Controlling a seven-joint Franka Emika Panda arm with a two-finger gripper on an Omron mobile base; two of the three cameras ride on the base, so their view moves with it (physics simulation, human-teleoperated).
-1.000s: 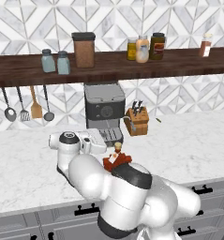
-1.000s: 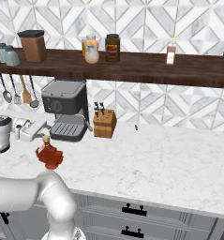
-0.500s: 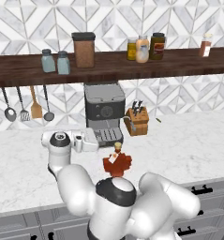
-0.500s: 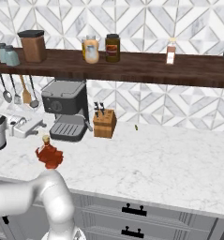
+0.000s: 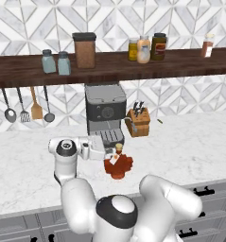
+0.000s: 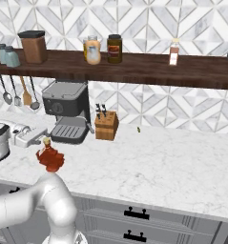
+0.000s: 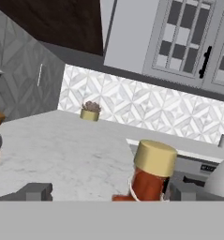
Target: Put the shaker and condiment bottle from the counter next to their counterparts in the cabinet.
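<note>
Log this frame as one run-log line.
phase: reaching for condiment bottle | gripper: open, either side of its neck | bottle: upright on counter | both shakers on cabinet

The arm folds low, its gripper (image 5: 110, 150) level just beside the condiment bottle (image 5: 118, 165), jaws seemingly apart.
</note>
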